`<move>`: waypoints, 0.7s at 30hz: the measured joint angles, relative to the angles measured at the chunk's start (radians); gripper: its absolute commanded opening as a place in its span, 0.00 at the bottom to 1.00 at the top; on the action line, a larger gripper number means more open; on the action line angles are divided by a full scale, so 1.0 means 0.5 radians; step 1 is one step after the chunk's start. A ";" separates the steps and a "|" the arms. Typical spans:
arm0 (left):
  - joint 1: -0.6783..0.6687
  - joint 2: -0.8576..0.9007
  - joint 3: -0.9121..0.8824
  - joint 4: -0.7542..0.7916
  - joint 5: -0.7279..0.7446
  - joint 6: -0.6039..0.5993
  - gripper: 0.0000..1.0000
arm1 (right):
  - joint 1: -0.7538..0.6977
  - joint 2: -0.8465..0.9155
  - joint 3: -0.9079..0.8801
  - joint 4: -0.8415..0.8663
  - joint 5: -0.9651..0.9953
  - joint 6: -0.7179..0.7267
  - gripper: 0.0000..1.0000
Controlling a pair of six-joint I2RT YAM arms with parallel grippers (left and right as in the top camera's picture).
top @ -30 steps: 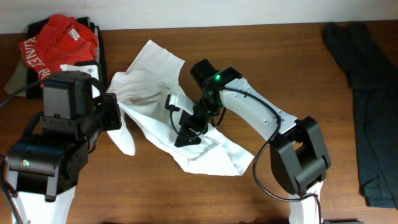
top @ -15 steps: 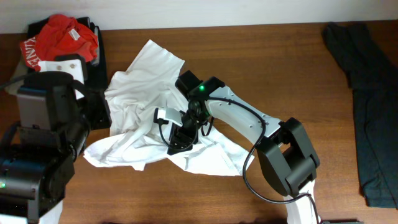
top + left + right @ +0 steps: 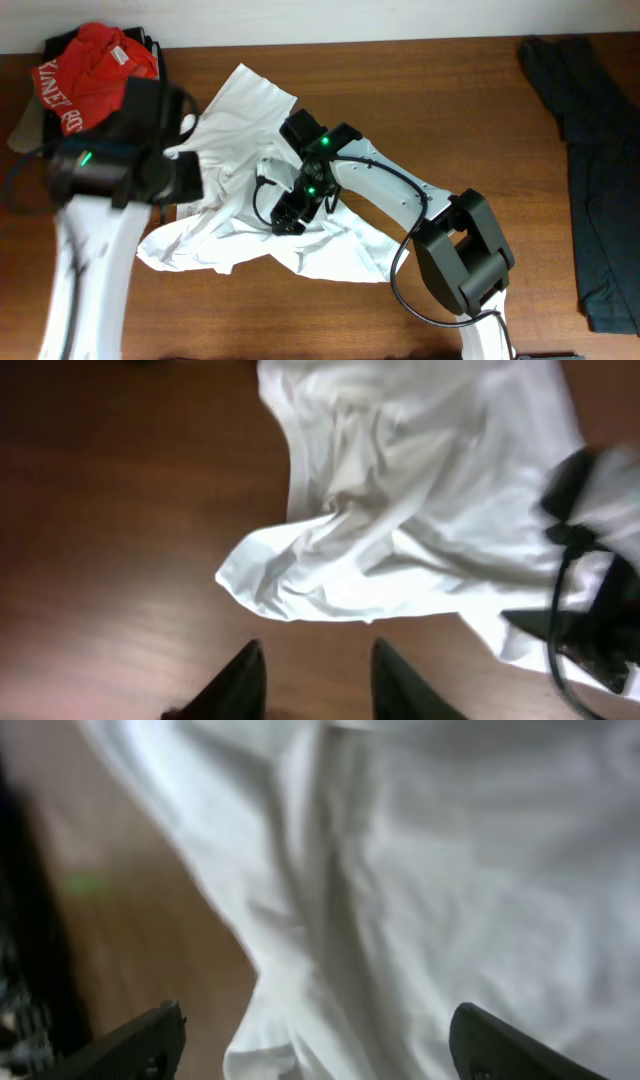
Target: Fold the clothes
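Observation:
The white T-shirt (image 3: 240, 170) lies crumpled on the wooden table, with one flap spread toward the front left (image 3: 185, 250). My right gripper (image 3: 285, 215) is low over the shirt's middle. In the right wrist view it (image 3: 318, 1015) is open wide, with white cloth (image 3: 400, 870) under and between its fingers. My left arm (image 3: 125, 160) is blurred over the shirt's left edge. In the left wrist view my left gripper (image 3: 317, 650) is open and empty above bare wood, just short of a shirt corner (image 3: 300, 575). No printed graphic shows.
A red shirt with white lettering (image 3: 85, 65) lies on a dark pile at the back left. A long dark garment (image 3: 590, 160) lies along the right edge. The right arm's base (image 3: 524, 358) stands at the front.
The shirt's lower-left flap has been spread out to the left. My left arm has come down a little. My right gripper has lowered slightly over the shirt.

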 measured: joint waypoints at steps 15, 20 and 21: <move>0.571 0.252 -0.060 -0.076 0.208 -0.204 0.67 | -0.608 0.000 -0.001 -0.108 0.184 1.280 0.85; 0.615 0.115 -0.471 0.102 0.425 -0.225 0.67 | -0.678 0.000 -0.002 -0.108 0.183 1.342 0.85; 0.613 0.090 -0.558 0.145 0.454 -0.243 0.67 | -0.681 0.000 -0.002 -0.107 0.183 1.349 0.85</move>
